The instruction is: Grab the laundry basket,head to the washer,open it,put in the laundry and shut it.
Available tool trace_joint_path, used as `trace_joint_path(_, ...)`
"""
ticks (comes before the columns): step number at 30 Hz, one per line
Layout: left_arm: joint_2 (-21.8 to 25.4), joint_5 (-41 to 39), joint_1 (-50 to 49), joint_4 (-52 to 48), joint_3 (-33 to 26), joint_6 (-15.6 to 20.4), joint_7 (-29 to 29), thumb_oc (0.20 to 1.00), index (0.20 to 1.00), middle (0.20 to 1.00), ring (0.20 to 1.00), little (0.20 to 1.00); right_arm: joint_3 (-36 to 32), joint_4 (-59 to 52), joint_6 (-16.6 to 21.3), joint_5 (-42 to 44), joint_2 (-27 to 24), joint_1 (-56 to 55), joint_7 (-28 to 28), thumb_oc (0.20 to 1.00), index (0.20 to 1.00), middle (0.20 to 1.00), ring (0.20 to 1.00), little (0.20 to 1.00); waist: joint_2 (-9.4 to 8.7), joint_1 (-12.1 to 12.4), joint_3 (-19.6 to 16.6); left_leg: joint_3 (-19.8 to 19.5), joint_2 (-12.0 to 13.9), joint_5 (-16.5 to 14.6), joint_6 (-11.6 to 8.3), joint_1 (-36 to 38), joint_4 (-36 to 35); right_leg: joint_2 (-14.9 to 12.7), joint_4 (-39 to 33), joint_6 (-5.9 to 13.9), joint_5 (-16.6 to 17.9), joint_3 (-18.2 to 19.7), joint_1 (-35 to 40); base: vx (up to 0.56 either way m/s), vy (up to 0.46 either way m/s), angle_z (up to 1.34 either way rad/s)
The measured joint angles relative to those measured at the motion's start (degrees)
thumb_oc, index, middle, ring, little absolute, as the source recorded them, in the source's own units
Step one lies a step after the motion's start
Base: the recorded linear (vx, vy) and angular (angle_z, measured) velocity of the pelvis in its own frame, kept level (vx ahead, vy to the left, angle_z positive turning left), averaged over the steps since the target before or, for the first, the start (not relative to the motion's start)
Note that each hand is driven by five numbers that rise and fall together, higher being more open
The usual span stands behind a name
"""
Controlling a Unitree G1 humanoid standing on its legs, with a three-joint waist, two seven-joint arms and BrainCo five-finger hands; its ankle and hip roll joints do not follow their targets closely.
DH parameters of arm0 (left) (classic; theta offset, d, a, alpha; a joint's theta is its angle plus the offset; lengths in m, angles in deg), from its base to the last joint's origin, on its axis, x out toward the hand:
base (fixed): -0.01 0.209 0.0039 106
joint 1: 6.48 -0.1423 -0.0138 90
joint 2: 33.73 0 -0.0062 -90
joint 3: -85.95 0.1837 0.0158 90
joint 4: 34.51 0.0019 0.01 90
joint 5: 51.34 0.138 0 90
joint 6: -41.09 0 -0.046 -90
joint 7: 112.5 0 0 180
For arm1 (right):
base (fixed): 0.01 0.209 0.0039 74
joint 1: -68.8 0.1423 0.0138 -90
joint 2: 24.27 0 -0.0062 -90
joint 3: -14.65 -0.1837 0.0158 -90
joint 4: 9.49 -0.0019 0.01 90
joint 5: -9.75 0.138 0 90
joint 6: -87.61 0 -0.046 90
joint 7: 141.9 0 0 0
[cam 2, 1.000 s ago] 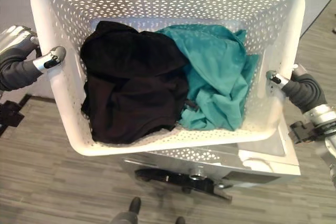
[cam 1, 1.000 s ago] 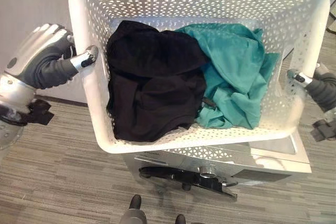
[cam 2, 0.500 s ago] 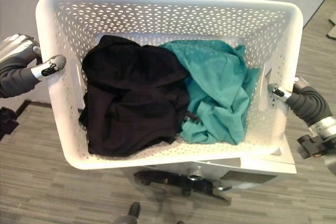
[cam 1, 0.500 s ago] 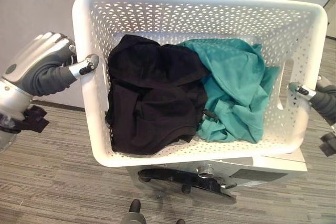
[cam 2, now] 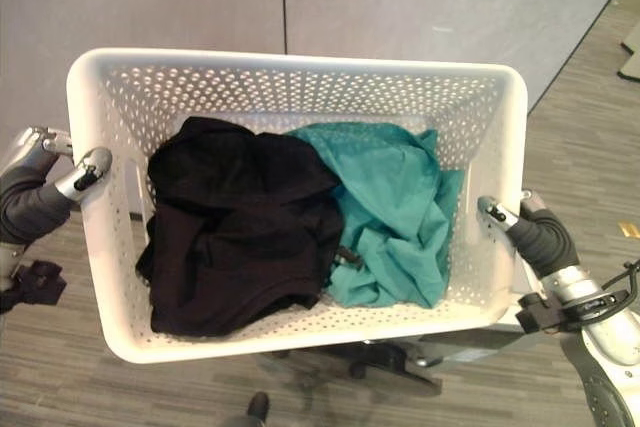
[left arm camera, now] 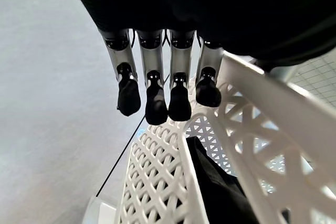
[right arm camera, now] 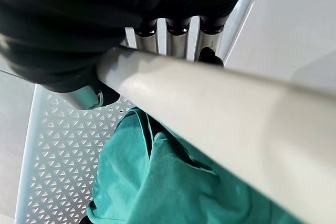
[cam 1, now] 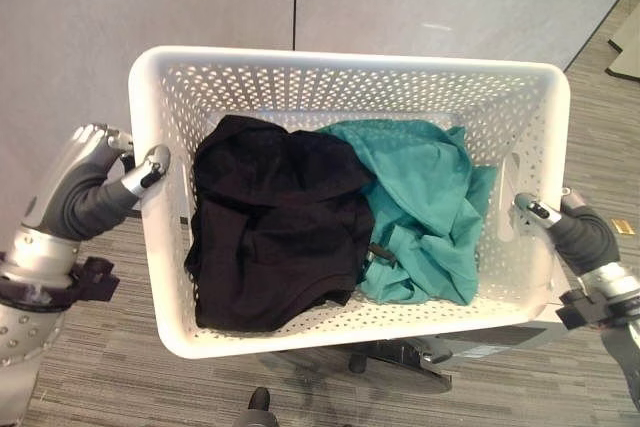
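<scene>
Since a second ago the white laundry basket (cam 1: 345,197) has levelled out and sits lower in the head views, covering most of the silver front-loading washer (cam 1: 430,352) below it, of which a strip with its dark door handle peeks out under the near rim. More grey wall shows behind, so the camera has likely shifted as well.

The basket is held in the air between the two hands. The left hand (cam 1: 95,182) is at the left rim, thumb hooked over the edge; its wrist view shows the fingers (left arm camera: 157,93) curled down at the outside of the lattice wall. The right hand (cam 2: 525,232) is clenched on the opposite rim, with its thumb (right arm camera: 86,95) hooked over the rim and its fingers curled down at the outside.

The basket is a rectangular white plastic tub with perforated walls and a smooth, rounded rim. It looks stiff and light, though probably a little flexible; the rim and the side handle slots seem the best places to grip. Inside lie a crumpled black garment (cam 1: 275,232) on the left and a teal garment (cam 1: 425,207) on the right, touching. Both look soft and limp, likely to snag or trail when lifted.
</scene>
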Motion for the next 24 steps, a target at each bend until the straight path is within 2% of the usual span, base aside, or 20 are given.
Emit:
trace_joint_path(5,1.12,0.01,0.94,0.27,-0.15,-0.08,-0.21,0.2,0.2,0.2,0.2,0.2,-0.51,0.27,-0.02,-0.03,-0.01,-1.37,-0.01,0.2,0.2,0.2,0.2,0.2,0.04,-0.69,-0.07,-0.03,0.07,0.17,-0.14,0.05,-0.04,0.07,0.02,-0.06,-0.01,0.0,-0.01,0.0,-0.005,0.0)
trace_joint_path(8,1.25,-0.03,6.1,4.61,-0.7,-1.67,-1.83,0.2,0.2,0.2,0.2,0.2,-3.64,2.74,-0.73,-0.09,-0.25,-3.88,-0.26,0.2,0.2,0.2,0.2,0.2,0.45,-1.03,-0.9,-0.15,0.09,0.03,0.06,-0.23,-0.11,0.06,0.04,-0.11,-0.08,-0.11,-0.03,0.0,-0.009,0.01)
trace_joint_path(9,1.5,-0.04,6.91,6.46,-1.05,-2.56,-2.3,0.2,0.2,0.2,0.2,0.2,-4.76,3.62,-1.2,-0.09,-0.46,-4.47,-0.69,0.2,0.2,0.2,0.2,0.2,0.52,-1.94,-1.48,-0.08,0.09,0.1,0.03,-0.42,-0.12,0.06,0.02,-0.12,-0.05,-0.06,-0.43,0.0,0.0,0.0)
trace_joint_path(13,4.56,-0.08,11.0,9.77,1.17,-2.97,-2.11,0.2,0.2,0.2,0.2,0.2,-4.67,6.69,-2.15,-0.04,-3.17,-4.44,-0.69,0.2,0.2,0.2,0.2,0.2,0.37,-3.06,-1.76,0.27,0.39,0.25,-0.21,-0.16,-0.28,0.24,0.02,-0.17,-0.02,0.19,-0.51,0.02,-0.011,-0.07)
trace_joint_path(14,5.78,-0.08,13.05,11.17,2.99,-2.94,-1.99,0.598,0.598,0.598,0.598,0.598,-3.89,7.35,-2.43,-0.01,-3.93,-4.39,-0.63,0.235,0.235,0.235,0.235,0.235,0.41,-3.27,-1.75,0.68,0.55,0.17,-0.12,-0.05,-0.38,0.26,0.01,-0.19,-0.01,0.47,-0.54,0.01,-0.007,-0.12)
trace_joint_path(15,5.73,-0.12,13.84,11.74,3.7,-3.03,-2.02,0.598,0.598,0.598,0.598,0.598,-3.34,7.37,-2.46,0.0,-4.06,-4.35,-0.63,0.235,0.235,0.235,0.235,0.235,0.46,-3.37,-1.75,0.95,0.58,0.33,-0.26,0.15,-0.52,0.3,0.02,-0.21,0.04,0.68,-0.67,-0.01,-0.005,-0.16)
trace_joint_path(16,5.7,-0.24,16.18,13.3,6.17,-3.3,-2.01,1.0,1.0,1.0,1.0,1.0,-2.18,7.43,-2.55,0.14,-4.07,-3.97,-0.61,0.517,0.517,0.517,0.517,0.517,0.61,-3.37,-1.88,1.14,0.71,0.43,-0.3,0.3,-0.78,0.38,0.02,-0.23,0.1,0.95,-0.63,-0.02,-0.001,-0.1)
trace_joint_path(17,5.65,-0.4,16.64,13.76,6.78,-3.39,-1.99,1.0,1.0,1.0,1.0,1.0,-1.61,7.34,-2.58,0.15,-4.33,-3.87,-0.49,0.567,0.567,0.567,0.567,0.567,0.64,-3.56,-1.89,1.25,0.78,0.4,-0.25,0.3,-0.89,0.4,0.01,-0.25,0.1,1.09,-0.71,0.02,-0.006,-0.07)
trace_joint_path(18,5.39,-0.84,18.84,15.5,8.98,-3.83,-2.05,1.0,1.0,1.0,1.0,1.0,-0.57,7.84,-2.72,0.15,-4.65,-2.87,-0.53,1.0,1.0,1.0,1.0,1.0,0.65,-3.7,-1.89,1.23,0.83,0.46,-0.29,0.32,-0.87,0.48,0.02,-0.28,0.16,1.12,-0.71,0.05,-0.009,-0.02)
trace_joint_path(24,5.43,-1.06,20.58,19.53,11.57,-5.38,-2.22,1.0,1.0,1.0,1.0,1.0,0.27,8.11,-3.59,0.16,-5.91,0.13,-0.68,1.0,1.0,1.0,1.0,1.0,0.64,-3.63,-1.91,1.2,1.11,0.74,-0.67,0.29,-1.2,0.71,-0.01,-0.38,0.23,1.09,-0.81,0.01,-0.001,0.0)
